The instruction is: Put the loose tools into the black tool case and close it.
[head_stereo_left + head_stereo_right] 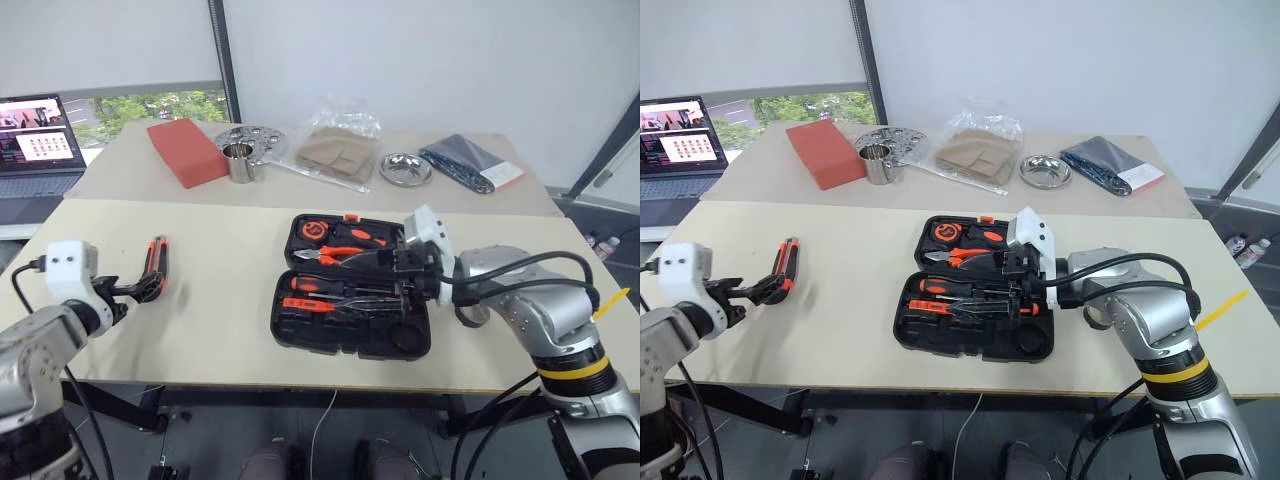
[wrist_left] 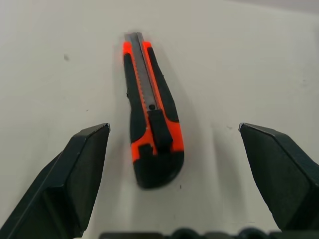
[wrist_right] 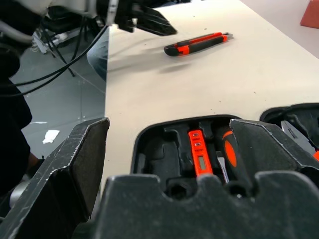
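Pale tabletop [image 1: 220, 300] stretches under both my arms, with the black tool case [image 1: 352, 300] lying open near its middle and the utility knife [image 1: 156, 262] well apart from it, off toward my left side. My left gripper [image 2: 174, 144] hangs just short of the knife's butt end, jaws wide apart with the body lined up between them and nothing held. My right gripper [image 3: 169, 149] hovers over the case, jaws also spread and empty, looking down on the tester screwdriver [image 3: 199, 157] seated in its recess. I judge the knife light and stiff, its rubbery black side panels [image 2: 167, 99] giving decent friction; I would close across the thick rear half of the handle, clear of the slider and the blade channel. Whether the blade is fully drawn in I cannot make out. My right forearm covers part of the case, so I cannot tell which recesses remain free, though the tape roll I can pick out with certainty.
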Available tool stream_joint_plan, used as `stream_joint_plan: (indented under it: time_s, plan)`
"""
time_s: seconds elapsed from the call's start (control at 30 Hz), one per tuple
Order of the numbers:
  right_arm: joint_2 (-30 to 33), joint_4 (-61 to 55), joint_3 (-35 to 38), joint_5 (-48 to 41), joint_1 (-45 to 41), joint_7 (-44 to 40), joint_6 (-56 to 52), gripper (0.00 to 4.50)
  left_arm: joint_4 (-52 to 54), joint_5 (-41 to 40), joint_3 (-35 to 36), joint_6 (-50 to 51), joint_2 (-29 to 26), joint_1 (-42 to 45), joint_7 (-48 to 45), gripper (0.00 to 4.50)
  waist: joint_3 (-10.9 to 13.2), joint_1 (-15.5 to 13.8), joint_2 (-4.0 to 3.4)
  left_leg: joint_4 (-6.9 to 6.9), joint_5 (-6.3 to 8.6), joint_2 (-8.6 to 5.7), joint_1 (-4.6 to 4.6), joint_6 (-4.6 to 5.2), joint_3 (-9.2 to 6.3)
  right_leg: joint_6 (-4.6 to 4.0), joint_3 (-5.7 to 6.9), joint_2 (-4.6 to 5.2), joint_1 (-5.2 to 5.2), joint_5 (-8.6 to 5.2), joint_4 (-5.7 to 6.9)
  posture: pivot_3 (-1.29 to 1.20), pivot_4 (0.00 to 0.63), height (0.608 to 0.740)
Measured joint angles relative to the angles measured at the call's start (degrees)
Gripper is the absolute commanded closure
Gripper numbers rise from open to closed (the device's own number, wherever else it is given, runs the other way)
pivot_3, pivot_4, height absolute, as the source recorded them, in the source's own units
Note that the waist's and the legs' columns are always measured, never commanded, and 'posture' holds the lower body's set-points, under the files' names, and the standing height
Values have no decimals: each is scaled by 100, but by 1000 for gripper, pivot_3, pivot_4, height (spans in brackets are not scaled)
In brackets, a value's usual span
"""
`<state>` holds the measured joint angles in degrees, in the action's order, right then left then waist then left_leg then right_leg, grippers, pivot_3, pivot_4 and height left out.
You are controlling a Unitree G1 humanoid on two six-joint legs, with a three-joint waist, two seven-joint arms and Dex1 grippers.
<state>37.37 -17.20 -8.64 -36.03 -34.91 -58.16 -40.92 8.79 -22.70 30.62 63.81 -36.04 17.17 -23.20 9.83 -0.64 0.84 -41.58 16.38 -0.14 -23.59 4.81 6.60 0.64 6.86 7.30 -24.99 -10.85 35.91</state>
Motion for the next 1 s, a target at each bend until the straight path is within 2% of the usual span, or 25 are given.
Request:
stream_joint_plan:
  time_s: [0.17, 0.2, 0.23, 0.33, 0.43, 0.63, 0.8, 0.9, 1.0]
  plan:
    - [-191, -528, 35, -105, 212, 263, -46, 0, -774, 139, -257, -136, -2, 279, 206, 40, -1, 19, 2, 56, -19, -1, 31, -8, 16, -5, 0, 3, 1, -5, -13, 0, 150, 734]
    - [-191, -617, 41, -125, 249, 310, -52, 0, -870, 161, -287, -176, -2, 326, 238, 554, -1, 18, 2, 65, -16, -1, 43, -22, 17, -8, 0, 5, 7, -8, -14, 0, 150, 734]
    - [-186, -661, 50, -125, 284, 339, -57, 0, -960, 207, -319, -251, -2, 342, 257, 695, -2, 18, 2, 69, -17, 0, 52, -29, 18, -11, 0, 5, 10, -12, -11, 0, 150, 734]
    - [-100, -722, 68, -124, 469, 393, -87, 0, -1241, 258, -373, -513, -58, 363, 247, 1859, -1, 9, 2, 82, -21, 4, 67, -43, 18, -19, 0, 13, 13, -17, -4, 0, 150, 734]
    - [-21, -764, 139, -142, 520, 450, -164, 0, -1504, 295, -418, -676, -120, 477, 199, 2729, -1, -4, 2, 83, -24, 5, 65, -49, 17, -22, 0, 19, 7, -14, 2, 0, 150, 734]
    - [262, -1041, 509, -394, 867, 533, -385, 0, -2103, 277, -905, -1260, -680, 745, -722, 2742, 0, -27, 11, 78, -26, 5, 28, -54, 11, -36, 8, 24, -22, -5, 3, 0, 150, 734]
    - [722, -1331, 971, -581, 1498, 567, -504, 0, -1130, -232, -2040, -2109, -1610, 955, -3447, 2742, 1, -45, 14, 78, -26, 2, 9, -53, 11, -34, 18, 25, -24, -7, -20, 0, 150, 734]
    - [914, -1515, 1221, -579, 1882, 628, -505, 0, -683, -459, -2786, -2259, -1738, 1486, -4650, 2742, 1, -30, 13, 79, -28, 2, 14, -49, 17, -26, 15, 14, -17, -12, -26, 0, 150, 734]
    - [936, -1628, 1445, -579, 2165, 791, -504, 0, -635, -287, -3696, -2631, -1718, 1882, -5530, 2742, 2, 13, 12, 79, -47, 6, 26, -16, 31, -21, 10, -1, -15, -18, -15, 0, 150, 734]
